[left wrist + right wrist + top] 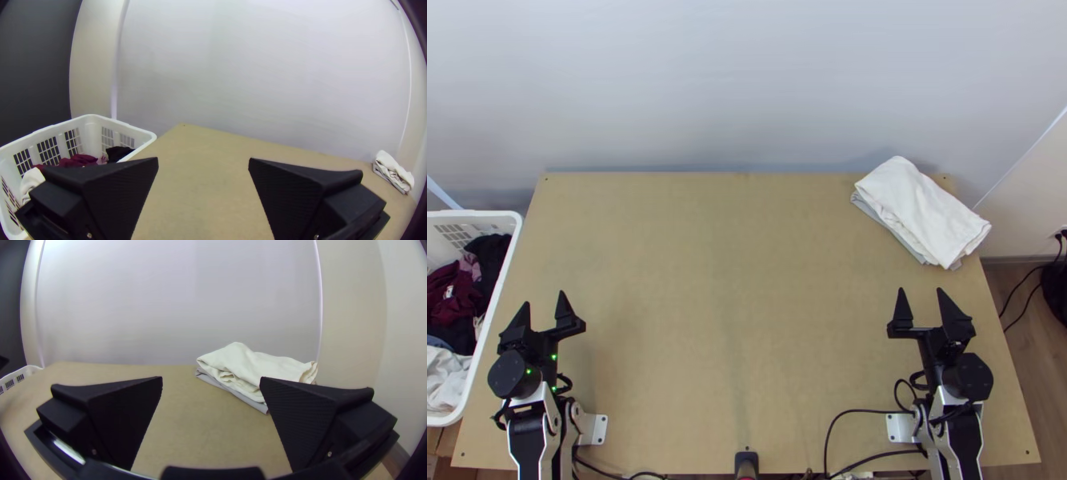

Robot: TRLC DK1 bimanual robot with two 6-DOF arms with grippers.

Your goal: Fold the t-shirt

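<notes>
Zero load sits in left tool [544, 297] or right tool [921, 289], both gaping; likely best: pinch one garment [461, 305] alone from the basket [475, 214] by the table's [747, 320] left edge.

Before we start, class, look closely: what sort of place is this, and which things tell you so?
Probably a robotics workspace for practising laundry folding: two robot arms stand at a bare-topped wooden table, a white basket holds jumbled clothes, and folded cloths lie at the far corner.
</notes>
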